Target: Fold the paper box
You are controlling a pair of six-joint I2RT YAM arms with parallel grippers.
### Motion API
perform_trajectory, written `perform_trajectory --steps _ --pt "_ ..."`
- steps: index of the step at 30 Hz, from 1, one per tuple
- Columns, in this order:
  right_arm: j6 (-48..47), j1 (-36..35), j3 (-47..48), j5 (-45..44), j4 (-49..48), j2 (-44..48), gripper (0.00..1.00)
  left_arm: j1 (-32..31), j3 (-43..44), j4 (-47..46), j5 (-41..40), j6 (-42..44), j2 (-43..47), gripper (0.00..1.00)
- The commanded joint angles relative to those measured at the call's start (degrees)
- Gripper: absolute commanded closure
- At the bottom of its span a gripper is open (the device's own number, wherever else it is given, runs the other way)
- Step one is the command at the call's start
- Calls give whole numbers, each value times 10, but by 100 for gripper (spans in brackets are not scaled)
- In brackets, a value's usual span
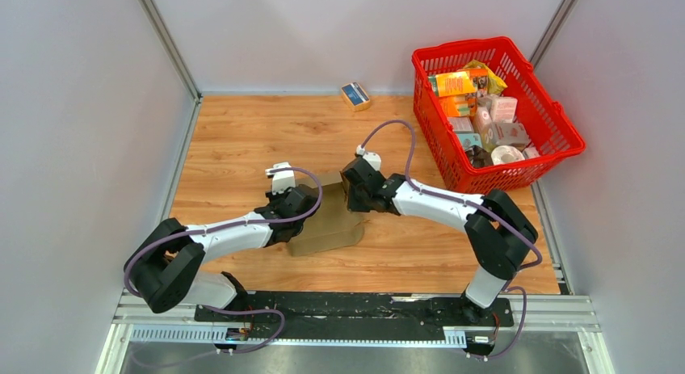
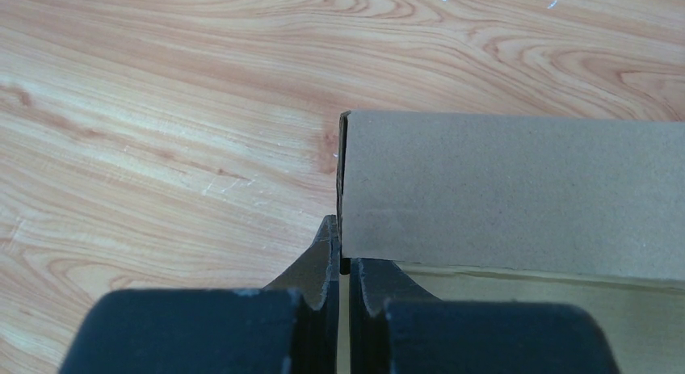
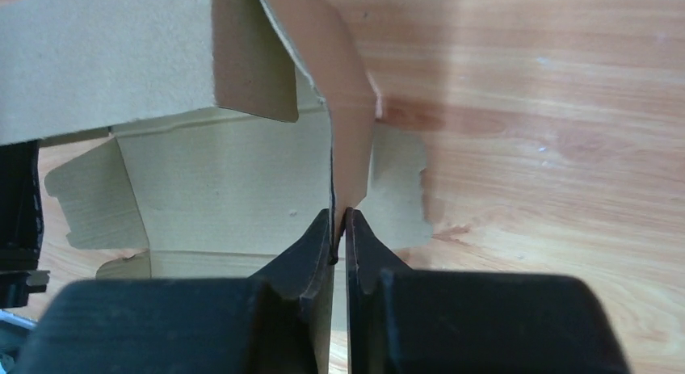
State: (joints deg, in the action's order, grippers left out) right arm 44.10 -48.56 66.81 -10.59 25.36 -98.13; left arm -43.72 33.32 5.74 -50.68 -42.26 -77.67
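The paper box [image 1: 327, 224] is a plain brown cardboard blank lying mid-table between my two arms, partly raised. My left gripper [image 1: 300, 203] is shut on the edge of an upright wall of the box; the left wrist view shows that panel [image 2: 509, 196] pinched at its left edge between the fingers [image 2: 343, 261]. My right gripper [image 1: 353, 198] is shut on another raised flap; the right wrist view shows this flap [image 3: 347, 123] standing on edge between the fingers [image 3: 340, 229], with the box's flat base [image 3: 218, 188] and notched tabs to the left.
A red basket [image 1: 557, 140] full of colourful packages stands at the back right. A small blue-and-tan box [image 1: 355, 94] lies at the table's far edge. Grey walls enclose the wooden table [image 1: 242, 140] on three sides.
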Motion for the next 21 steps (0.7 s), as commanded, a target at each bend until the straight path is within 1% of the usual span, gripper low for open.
perform_trajectory --steps 1,2,3,5,6,7,8,10,11,12,13,14,15,17,18,19,21 --pt "8 -15 -59 26 -139 31 86 0 0 14 4 -3 18 100" --pt "-22 -15 -63 42 -149 40 83 0 -2 11 3 -1 20 100" --pt "-96 -17 -66 53 -144 48 76 0 -7 9 3 2 23 100" --pt "-161 -12 -86 79 -137 81 63 0 -13 2 5 10 30 100" --pt "-228 -7 -97 97 -136 93 54 0 -19 -1 8 14 32 100" --pt "-253 10 -105 154 -132 106 53 0 -21 -4 8 17 36 100" --pt "-270 16 -130 143 -123 135 52 0 -23 -4 8 20 37 100" --pt "-313 36 -166 107 -130 168 52 0 -23 1 11 26 41 100" --pt "-323 41 -188 67 -133 194 52 0 -24 3 12 29 43 100" --pt "-333 44 -192 43 -136 203 52 0 -26 3 15 35 45 100" --pt "-362 51 -191 8 -137 210 52 0 -29 2 15 39 51 100" --pt "-375 57 -186 -7 -138 207 53 0 -31 -4 16 44 52 100" --pt "-396 64 -178 -7 -161 200 53 0 -34 -5 15 48 55 100" --pt "-438 93 -159 56 -192 160 53 0 -37 -6 18 50 60 100" --pt "-458 101 -142 132 -213 144 53 0 -38 -6 19 53 64 100" --pt "-498 100 -139 163 -231 118 53 0 -39 -6 19 54 66 100" --pt "-525 100 -125 243 -271 91 52 0 -40 -4 19 62 74 100"
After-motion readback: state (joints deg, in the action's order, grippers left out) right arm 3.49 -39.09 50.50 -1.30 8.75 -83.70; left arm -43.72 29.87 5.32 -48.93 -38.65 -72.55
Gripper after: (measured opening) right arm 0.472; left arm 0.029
